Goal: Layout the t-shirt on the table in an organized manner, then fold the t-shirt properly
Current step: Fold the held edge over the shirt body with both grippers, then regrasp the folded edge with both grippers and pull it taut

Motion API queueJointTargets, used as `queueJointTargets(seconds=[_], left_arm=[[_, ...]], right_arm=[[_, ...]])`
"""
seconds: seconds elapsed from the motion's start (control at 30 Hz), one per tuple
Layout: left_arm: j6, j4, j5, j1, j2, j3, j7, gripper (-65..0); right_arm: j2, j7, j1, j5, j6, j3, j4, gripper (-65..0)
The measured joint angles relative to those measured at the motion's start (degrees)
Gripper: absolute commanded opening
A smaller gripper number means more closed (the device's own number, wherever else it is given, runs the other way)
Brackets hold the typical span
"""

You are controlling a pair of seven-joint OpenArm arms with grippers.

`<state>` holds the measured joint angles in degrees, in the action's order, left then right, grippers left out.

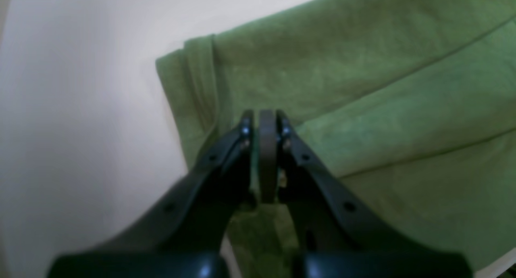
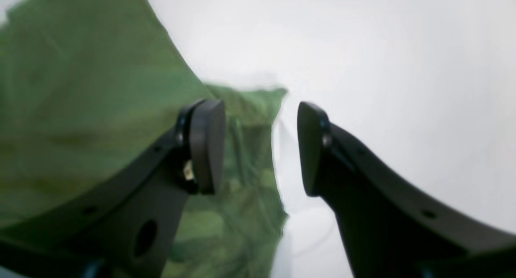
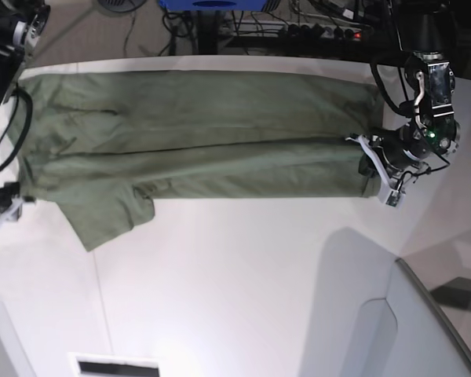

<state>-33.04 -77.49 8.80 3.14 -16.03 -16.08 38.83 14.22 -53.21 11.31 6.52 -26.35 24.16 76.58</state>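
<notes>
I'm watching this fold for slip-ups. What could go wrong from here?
1. The right tool stands open with the t-shirt edge beside it; that end may slump and spoil the fold line.
2. The left tool is shut at the opposite end; pulling now could drag the whole shirt across the table.
3. One sleeve sticks out below the folded band, so the next fold may come out uneven.

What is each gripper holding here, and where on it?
Left gripper pinches the t-shirt at its folded end edge. Right gripper is open, holding nothing.
</notes>
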Motion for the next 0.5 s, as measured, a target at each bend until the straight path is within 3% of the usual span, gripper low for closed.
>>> queueJointTargets(seconds=[0.07, 0.23, 0.37, 0.5], left_arm=[[0.0, 0.1, 0.0, 0.0, 0.1, 0.0, 0.0, -65.0], [0.0, 0.1, -0.2, -0.3, 0.3, 0.0, 0.1, -65.0], [0.0, 0.2, 0.0, -0.1, 0.2, -0.1, 0.0, -65.0], [0.0, 0.2, 0.0, -0.1, 0.2, -0.1, 0.0, -65.0]], right_arm=[[0.8, 2.1, 4.3, -0.3, -0.1, -4.1, -8.3, -30.0], [1.8, 16.7, 14.7, 0.8, -0.4, -12.4, -33.9, -29.7], [2.8, 21.0, 18.7, -0.4, 0.0, -13.1, -46.2, -29.7], [2.4, 25.7, 20.4, 0.2, 0.1, -13.1, -50.9, -29.7]])
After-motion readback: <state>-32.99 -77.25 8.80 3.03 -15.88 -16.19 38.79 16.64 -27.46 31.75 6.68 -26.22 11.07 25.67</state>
